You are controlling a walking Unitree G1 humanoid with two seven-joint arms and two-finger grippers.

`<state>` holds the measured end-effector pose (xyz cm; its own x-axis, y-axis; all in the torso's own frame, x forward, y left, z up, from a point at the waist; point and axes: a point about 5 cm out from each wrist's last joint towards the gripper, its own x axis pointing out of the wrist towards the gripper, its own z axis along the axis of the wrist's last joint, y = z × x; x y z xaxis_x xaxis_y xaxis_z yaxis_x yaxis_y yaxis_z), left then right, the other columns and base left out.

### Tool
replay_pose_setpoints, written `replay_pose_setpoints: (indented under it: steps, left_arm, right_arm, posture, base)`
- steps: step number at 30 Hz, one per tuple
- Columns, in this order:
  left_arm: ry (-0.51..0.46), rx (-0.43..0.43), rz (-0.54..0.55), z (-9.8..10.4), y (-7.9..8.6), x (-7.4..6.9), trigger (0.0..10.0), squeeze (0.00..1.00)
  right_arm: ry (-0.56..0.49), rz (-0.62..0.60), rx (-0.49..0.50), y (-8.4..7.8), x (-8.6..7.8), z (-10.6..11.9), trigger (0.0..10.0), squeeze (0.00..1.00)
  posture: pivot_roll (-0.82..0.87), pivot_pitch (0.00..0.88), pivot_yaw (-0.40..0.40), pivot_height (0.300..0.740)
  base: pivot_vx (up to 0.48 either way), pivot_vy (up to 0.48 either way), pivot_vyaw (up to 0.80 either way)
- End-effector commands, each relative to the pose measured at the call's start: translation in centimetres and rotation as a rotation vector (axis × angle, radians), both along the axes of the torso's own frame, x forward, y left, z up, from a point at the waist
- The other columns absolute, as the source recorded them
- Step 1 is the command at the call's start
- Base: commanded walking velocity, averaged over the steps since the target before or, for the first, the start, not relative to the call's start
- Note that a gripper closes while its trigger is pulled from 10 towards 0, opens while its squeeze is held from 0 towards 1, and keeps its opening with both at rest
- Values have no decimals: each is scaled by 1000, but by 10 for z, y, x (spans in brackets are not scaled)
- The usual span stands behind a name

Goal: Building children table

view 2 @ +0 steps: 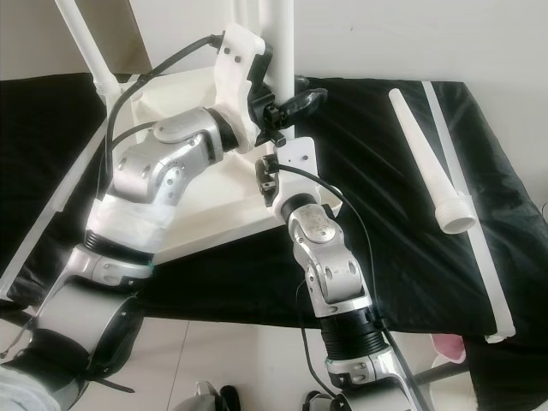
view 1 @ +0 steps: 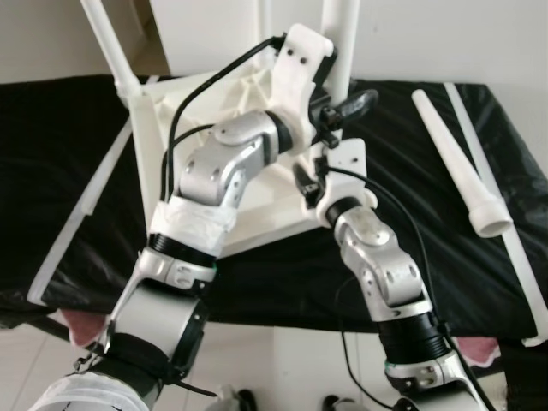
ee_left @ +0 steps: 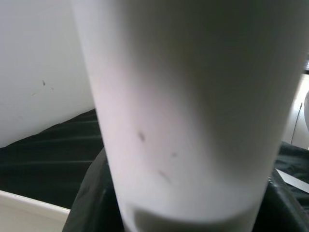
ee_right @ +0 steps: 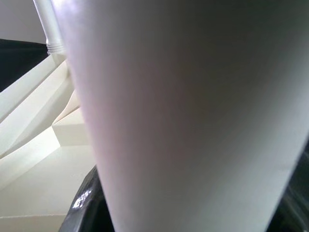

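Left pincer (view 1: 347,107) closes its black fingers around the upright white leg (view 1: 340,43) at the frame's upper middle; right pincer (view 1: 310,184), just below at the leg's base, has a grip that cannot be made out. Both sit over the upturned white tabletop (view 1: 257,214) on a black-draped worktop (view 1: 428,257). A loose leg (view 1: 454,167) lies at right. White wall (view 1: 428,38) behind.
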<state>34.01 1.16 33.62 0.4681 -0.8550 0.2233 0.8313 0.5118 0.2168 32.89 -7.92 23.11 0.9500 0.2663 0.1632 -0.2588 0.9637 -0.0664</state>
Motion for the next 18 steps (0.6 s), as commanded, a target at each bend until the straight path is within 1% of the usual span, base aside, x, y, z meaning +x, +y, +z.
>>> replay_pose_setpoints:
  steps: [1, 11, 14, 15, 16, 18]
  left_arm:
    - [-8, 12, -58, -3, -1, -6, 10000, 1000]
    - [-9, 12, -67, -3, -1, -8, 10000, 1000]
    - [-20, 26, -61, -3, -1, -8, 10000, 1000]
    - [-21, 29, -61, -4, -2, -9, 10000, 443]
    - [-23, 31, -61, -4, -2, -9, 10000, 75]
    - [-22, 30, -60, -4, -2, -9, 10000, 55]
  right_arm:
    - [32, -138, 48, -27, 6, -2, 10000, 0]
    - [33, -140, 48, -28, 6, -2, 10000, 0]
    - [33, -139, 48, -27, 6, -3, 10000, 0]
    - [32, -139, 49, -27, 6, -3, 10000, 0]
    - [32, -139, 49, -27, 6, -2, 10000, 0]
    - [32, -139, 49, -27, 6, -2, 10000, 0]
  posture:
    - [-112, 143, 71, 740]
    - [-111, 143, 73, 740]
    - [-110, 141, 72, 740]
    - [-110, 141, 73, 740]
    - [-111, 140, 73, 740]
    - [-111, 140, 73, 740]
  base:
    - [0, 0, 0]
    - [0, 0, 0]
    - [0, 0, 0]
    - [0, 0, 0]
    - [0, 0, 0]
    - [0, 0, 0]
